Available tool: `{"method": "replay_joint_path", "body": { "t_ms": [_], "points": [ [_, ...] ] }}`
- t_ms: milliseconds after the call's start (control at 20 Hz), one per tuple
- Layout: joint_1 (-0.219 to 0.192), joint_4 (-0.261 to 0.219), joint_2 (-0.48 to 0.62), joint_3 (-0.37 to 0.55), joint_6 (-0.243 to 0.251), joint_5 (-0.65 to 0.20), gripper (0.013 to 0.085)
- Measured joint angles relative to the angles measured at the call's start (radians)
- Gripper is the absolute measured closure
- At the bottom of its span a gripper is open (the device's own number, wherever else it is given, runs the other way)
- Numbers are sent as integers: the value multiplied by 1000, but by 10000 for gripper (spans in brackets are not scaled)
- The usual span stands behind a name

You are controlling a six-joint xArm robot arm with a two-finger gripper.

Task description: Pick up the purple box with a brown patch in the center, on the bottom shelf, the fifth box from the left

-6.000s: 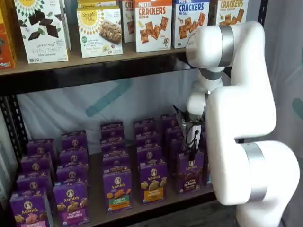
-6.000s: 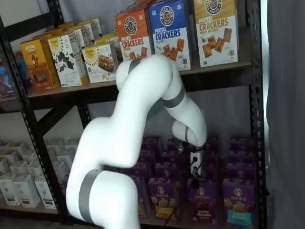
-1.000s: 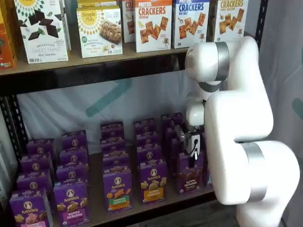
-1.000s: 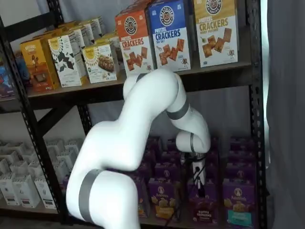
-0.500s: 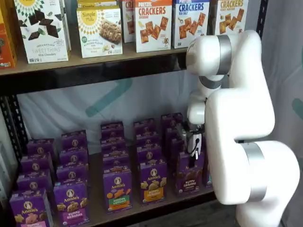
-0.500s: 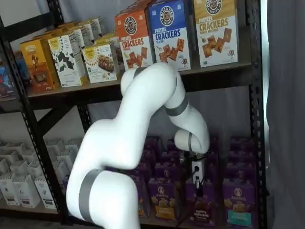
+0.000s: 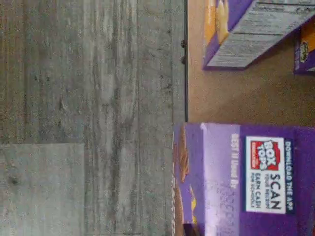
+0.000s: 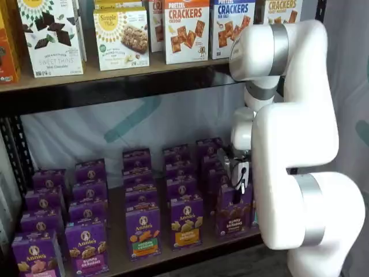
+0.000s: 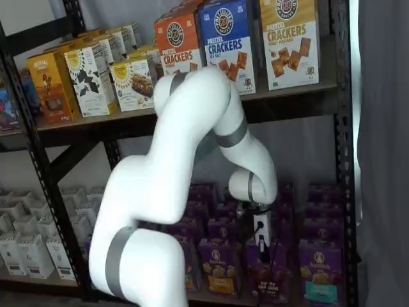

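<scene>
The black fingers are hard to make out in both shelf views: the gripper point(image 8: 237, 183) hangs from the white arm point(image 8: 288, 144) with a cable beside it, straight over the purple box point(image 8: 233, 214), and its tip merges with the dark carton top. The jaws are clamped on the purple box, which sits tilted a little at the front right of the bottom shelf point(image 8: 118, 257). The arm cuts off the box's right edge in one shelf view; in the other the gripper point(image 9: 262, 240) covers the top of the purple box point(image 9: 267, 281), leaving only the brown biscuits and white lettering clear.

The wrist view is turned on its side. It shows the purple box point(image 7: 241, 179) from above, its top flap with a Box Tops panel, cut off at the frame edge, and only a sliver of the brown front. Beyond it the tan bottom shelf point(image 7: 231, 96) ends at a black edge, with grey plank floor point(image 7: 88, 113) below. A neighbouring carton point(image 7: 246, 32) is cropped, its small print unreadable.

The bottom shelf carries rows of purple cartons several deep; the rear ones are in shadow. The upper shelf point(image 8: 104, 78) holds cracker boxes point(image 8: 185, 30), tops cut off.
</scene>
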Motion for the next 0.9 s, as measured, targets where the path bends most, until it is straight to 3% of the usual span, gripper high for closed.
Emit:
{"method": "replay_joint_path", "body": {
  "t_ms": [300,900],
  "points": [
    [10,48,-103,106,-34,16,730],
    [35,84,-352,382,-43,-20,730]
  ]
}}
